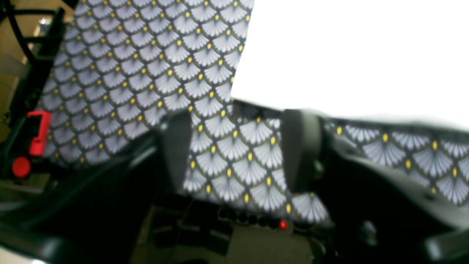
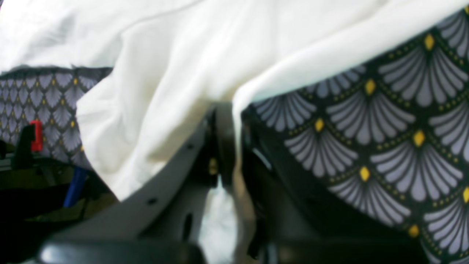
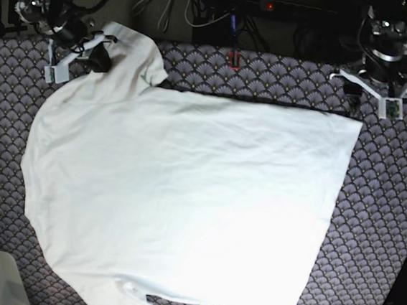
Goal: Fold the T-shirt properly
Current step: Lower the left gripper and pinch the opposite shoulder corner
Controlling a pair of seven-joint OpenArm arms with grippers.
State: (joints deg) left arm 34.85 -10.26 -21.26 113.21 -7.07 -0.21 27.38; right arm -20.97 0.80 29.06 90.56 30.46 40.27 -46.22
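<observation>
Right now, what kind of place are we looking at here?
Probably a robot lab or test bench, not a home laundry: the T-shirt lies spread on a table covered with fan-patterned cloth, two arms are mounted at its far edge, and cables tangle behind it.

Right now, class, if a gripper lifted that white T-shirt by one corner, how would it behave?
The T-shirt would likely go floppy: it lies flat with soft wrinkles. It probably feels light, since cloth pinched in the right gripper drapes in loose folds. On the patterned tablecloth it might bunch rather than slide.
</observation>
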